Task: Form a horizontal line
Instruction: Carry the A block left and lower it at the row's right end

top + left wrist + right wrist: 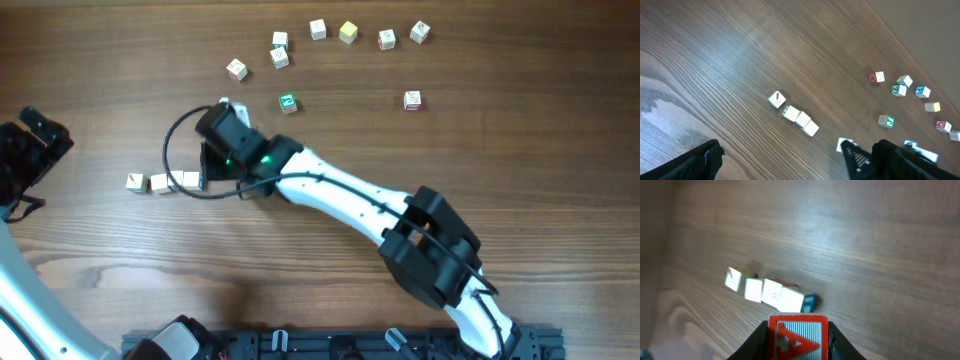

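At the bottom centre of the right wrist view, the right pincer [798, 349] is closed narrowly on the A cube [798, 336]. One finger sits on each side of the cube, and its red-bordered face with a red letter is turned to the camera. Just beyond that cube lies the horizontal line [771, 292], four whitish cubes running from mid-frame toward the left on the wooden table [880, 240]. The cube nearest the pincer shows a blue side face; whether the held cube touches it cannot be told. In the overhead view the same line sits left of centre, its right end visible just beside the pincer, and the white right arm [340, 195] reaches in from the lower right. The left pincer [42, 140] rests at the left edge, well apart from the line, its jaws wide with nothing between them. Farther up the frame are a green-faced cube [288, 102] and a lone cube [412, 99] at the right. Farthest, an arc of seven loose cubes [317, 29] crosses the top, among them a yellowish cube [347, 32].
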Robot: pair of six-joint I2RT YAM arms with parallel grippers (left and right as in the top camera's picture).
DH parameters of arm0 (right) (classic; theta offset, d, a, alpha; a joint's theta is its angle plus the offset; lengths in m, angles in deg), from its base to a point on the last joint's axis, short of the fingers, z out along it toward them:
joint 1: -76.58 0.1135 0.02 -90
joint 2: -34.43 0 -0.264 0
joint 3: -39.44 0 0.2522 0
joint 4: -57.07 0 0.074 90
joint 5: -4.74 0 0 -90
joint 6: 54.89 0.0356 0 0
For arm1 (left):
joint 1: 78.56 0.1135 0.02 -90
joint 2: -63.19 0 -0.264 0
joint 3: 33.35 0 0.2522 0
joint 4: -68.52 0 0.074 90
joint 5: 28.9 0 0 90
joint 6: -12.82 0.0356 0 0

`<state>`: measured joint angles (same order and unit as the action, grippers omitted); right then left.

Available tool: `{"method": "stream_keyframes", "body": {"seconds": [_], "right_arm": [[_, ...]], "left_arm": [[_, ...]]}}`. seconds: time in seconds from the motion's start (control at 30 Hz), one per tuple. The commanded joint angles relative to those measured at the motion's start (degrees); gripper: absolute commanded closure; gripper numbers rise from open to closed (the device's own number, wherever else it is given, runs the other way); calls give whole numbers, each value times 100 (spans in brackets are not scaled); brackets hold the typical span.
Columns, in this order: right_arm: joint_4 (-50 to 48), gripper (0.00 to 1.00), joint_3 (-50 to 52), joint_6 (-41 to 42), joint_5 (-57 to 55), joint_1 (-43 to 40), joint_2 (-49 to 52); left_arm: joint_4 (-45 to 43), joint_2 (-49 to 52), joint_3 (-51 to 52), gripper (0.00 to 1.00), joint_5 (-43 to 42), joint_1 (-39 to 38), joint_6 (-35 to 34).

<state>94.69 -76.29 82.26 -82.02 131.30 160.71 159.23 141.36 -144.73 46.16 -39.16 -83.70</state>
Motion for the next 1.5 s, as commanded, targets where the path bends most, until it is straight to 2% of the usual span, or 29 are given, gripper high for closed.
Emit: {"method": "stream_keyframes", "body": {"seconds": [0.0, 0.3, 0.47, 0.87, 1.07, 1.2, 1.37, 1.47], "right_arm": [[70, 84, 66, 105, -492, 59, 181], [87, 85, 76, 28, -1248, 125, 509], [70, 86, 81, -400, -1198, 140, 739], [20, 85, 81, -308, -920, 317, 758], [-184, 76, 81, -308, -920, 385, 879], [-304, 63, 81, -313, -929, 393, 953], [-308, 56, 81, -328, -964, 393, 953], [-332, 48, 81, -328, -966, 393, 953]], "left_arm": [[-13, 0, -101, 0, -90, 22, -33], [-13, 0, -101, 0, -90, 22, -33], [-13, 0, -101, 0, -90, 22, -33], [-13, 0, -101, 0, -90, 22, -33], [-13, 0, -101, 0, -90, 22, -35], [-13, 0, -101, 0, -90, 22, -35], [-13, 0, -101, 0, -90, 22, -33], [-13, 0, -101, 0, -90, 22, -33]]}}
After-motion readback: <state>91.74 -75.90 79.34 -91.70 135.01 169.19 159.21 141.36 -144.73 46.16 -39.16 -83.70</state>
